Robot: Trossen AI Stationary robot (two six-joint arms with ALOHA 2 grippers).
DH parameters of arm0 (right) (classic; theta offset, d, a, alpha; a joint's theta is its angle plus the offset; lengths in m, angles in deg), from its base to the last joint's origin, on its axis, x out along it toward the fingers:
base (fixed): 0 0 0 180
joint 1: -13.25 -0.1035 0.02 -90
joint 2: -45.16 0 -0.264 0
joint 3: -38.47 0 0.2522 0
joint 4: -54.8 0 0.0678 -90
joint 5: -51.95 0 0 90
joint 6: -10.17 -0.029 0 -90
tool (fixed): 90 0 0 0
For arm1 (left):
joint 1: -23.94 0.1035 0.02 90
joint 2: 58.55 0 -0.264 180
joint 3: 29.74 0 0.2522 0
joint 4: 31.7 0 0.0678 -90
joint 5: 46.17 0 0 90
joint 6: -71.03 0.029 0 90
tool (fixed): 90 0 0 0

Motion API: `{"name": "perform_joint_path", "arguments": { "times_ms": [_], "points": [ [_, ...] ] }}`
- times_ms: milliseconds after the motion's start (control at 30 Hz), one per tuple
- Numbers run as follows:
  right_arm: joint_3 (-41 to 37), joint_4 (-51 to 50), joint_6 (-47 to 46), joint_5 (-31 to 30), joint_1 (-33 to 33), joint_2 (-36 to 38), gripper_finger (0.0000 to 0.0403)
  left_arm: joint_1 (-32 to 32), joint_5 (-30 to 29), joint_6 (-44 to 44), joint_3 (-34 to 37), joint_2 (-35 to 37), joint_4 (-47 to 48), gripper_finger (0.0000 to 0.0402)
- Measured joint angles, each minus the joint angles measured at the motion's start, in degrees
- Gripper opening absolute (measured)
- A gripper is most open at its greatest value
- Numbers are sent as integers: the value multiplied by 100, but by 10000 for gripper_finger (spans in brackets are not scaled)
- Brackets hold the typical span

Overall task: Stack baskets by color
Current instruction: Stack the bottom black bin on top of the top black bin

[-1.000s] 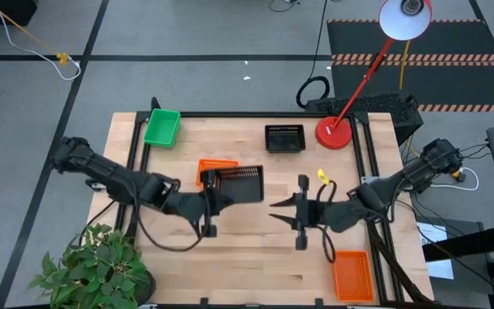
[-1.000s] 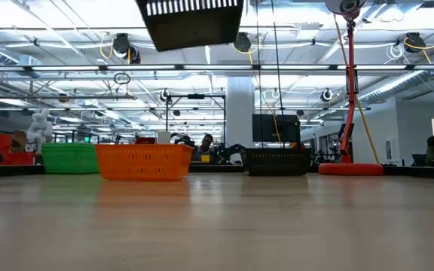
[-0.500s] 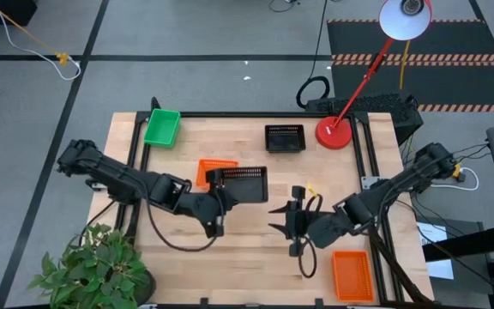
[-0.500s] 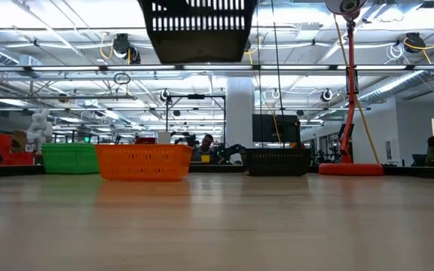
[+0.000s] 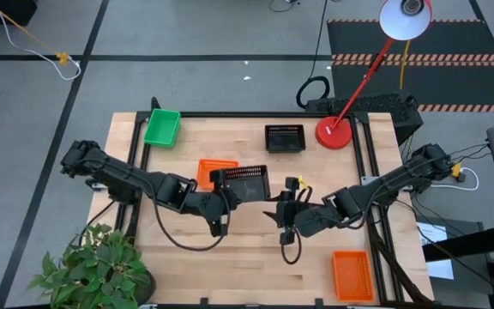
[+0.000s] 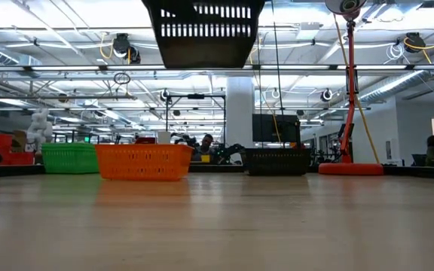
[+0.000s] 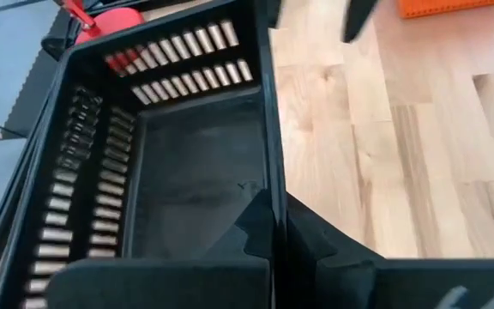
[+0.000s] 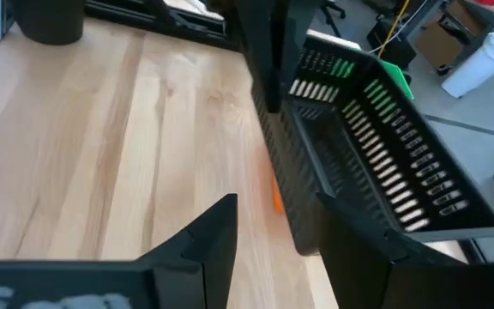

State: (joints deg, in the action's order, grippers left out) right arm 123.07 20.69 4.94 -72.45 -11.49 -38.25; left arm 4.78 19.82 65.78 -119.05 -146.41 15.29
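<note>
My left gripper (image 5: 223, 196) is shut on a black basket (image 5: 245, 183), held high above the table; the low view shows its underside (image 6: 202, 34). My right gripper (image 5: 274, 209) is open at that basket's right end. In the right wrist view its fingers (image 8: 221, 227) stand on either side of the basket's near long wall, at its right end. I cannot tell whether they touch it. An orange basket (image 5: 213, 169) sits flat on the table, partly under the held one. Another black basket (image 5: 285, 138), a green basket (image 5: 162, 127) and a second orange basket (image 5: 352, 275) also rest on the table. My left gripper pinches the black basket's near long wall (image 7: 264, 184) at its left end, one finger inside the basket and one outside. The fingers come from the table's left, slanting down, and lie along the wall. The basket is lifted clear, open side up and roughly level.
A red round lamp base (image 5: 334, 133) stands at the far right beside the black basket, with its pole leaning out over the far edge. A potted plant (image 5: 93, 270) stands off the near left corner. Bare wood (image 5: 247, 266) lies along the near middle of the table.
My left gripper has carried the black basket a little toward the table's right edge and down, and the basket has stayed level. My right gripper has moved toward the left edge and down, tipping its fingers lower, and has come up to the basket's right end.
</note>
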Motion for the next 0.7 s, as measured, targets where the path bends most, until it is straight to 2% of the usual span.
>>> {"name": "perform_joint_path", "arguments": {
  "times_ms": [200, 433, 567, 700],
  "points": [
    [0, 6, 36, -2, 43, -33, 148, 50, 10, 98, -5, -171, -114, 17],
    [0, -10, 36, 3, 40, -29, 148, 94, 62, 285, -4, -283, -248, 6],
    [0, -284, 36, 0, 93, -25, 148, 92, 159, 398, 2, -297, -516, 18],
    [0, -541, 5, 4, 186, -25, 139, 91, 173, 495, 0, -297, -556, 7]
  ]
}}
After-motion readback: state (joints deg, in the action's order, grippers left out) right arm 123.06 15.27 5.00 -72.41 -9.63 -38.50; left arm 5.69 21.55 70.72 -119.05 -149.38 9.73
